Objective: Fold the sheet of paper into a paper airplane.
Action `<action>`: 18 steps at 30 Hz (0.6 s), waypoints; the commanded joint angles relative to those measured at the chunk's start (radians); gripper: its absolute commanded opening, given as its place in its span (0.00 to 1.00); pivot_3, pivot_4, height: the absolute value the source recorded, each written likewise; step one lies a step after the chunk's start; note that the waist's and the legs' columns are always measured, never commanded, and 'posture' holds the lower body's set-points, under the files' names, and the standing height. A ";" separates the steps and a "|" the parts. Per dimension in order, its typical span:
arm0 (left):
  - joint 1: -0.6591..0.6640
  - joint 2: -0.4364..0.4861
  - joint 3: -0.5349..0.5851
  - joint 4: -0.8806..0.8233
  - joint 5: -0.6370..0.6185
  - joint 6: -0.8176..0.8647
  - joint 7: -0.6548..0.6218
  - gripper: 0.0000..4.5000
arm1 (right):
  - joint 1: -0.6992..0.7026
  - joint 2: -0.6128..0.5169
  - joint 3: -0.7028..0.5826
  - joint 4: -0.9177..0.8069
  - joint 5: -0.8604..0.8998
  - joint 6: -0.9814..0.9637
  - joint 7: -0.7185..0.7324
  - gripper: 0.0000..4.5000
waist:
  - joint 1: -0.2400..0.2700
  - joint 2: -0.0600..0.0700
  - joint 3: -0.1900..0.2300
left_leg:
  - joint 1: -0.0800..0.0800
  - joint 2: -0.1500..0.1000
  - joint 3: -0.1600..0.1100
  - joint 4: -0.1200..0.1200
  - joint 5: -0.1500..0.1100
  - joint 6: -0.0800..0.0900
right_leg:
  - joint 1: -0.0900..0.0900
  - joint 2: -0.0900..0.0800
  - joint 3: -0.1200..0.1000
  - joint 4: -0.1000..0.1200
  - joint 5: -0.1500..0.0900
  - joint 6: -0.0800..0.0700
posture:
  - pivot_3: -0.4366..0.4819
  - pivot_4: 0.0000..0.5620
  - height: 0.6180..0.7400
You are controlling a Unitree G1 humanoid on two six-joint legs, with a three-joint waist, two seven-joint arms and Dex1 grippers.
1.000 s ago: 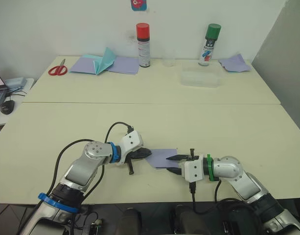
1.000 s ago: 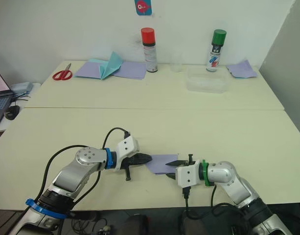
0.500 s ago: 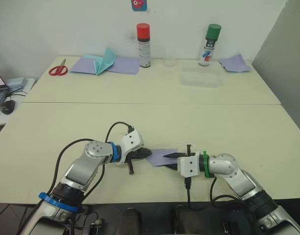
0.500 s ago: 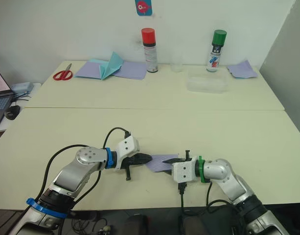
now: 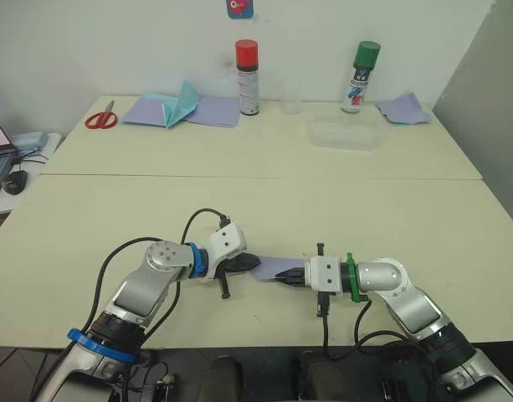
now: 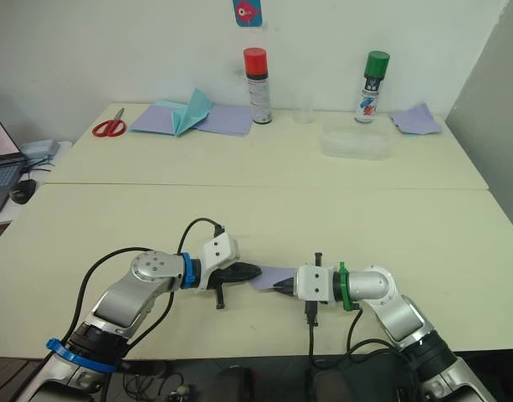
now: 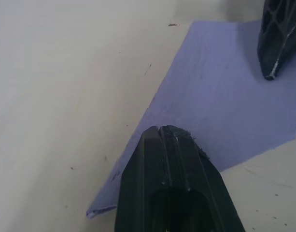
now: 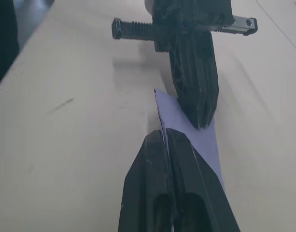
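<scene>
Right gripper (image 8: 168,133) had rolled upright and advanced along the sheet of paper (image 7: 225,96), fingers pressed together. Left gripper (image 7: 163,129), also closed, pressed the thin, flat lavender sheet's opposite end.

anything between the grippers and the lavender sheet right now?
Nothing visible. The left gripper and right gripper are both shut, their tips already on the sheet of paper from opposite ends. The table around it is bare.

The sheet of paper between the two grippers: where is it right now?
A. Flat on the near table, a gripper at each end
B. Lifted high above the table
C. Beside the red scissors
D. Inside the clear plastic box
A: the sheet of paper lies on the near table, with the left gripper and right gripper at opposite ends.
</scene>
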 commanded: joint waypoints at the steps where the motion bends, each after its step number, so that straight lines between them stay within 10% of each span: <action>1: 0.020 0.006 -0.031 0.037 0.038 0.026 0.005 0.00 | -0.019 0.000 -0.014 -0.058 0.033 0.022 0.019 0.02 | 0.000 0.000 0.000 | 0.000 0.000 0.000 0.000 0.000 0.000 | 0.000 0.000 0.000 0.000 0.000 0.000 | 0.48 0.27 1.00; 8: 0.027 0.006 -0.032 0.030 0.037 0.027 0.008 0.00 | -0.009 -0.005 -0.020 -0.064 0.026 0.031 0.017 0.51 | 0.000 0.000 0.000 | 0.000 0.000 0.000 0.000 0.000 0.000 | 0.000 0.000 -0.001 0.000 0.000 0.000 | 0.48 0.27 1.00; 18: 0.025 0.007 -0.033 0.027 0.039 0.030 0.009 0.00 | -0.021 -0.001 -0.022 -0.056 0.013 0.039 -0.009 0.51 | 0.000 0.000 0.000 | 0.000 0.000 0.000 0.000 0.000 0.000 | 0.000 0.000 0.000 0.000 0.000 0.000 | 0.48 0.27 1.00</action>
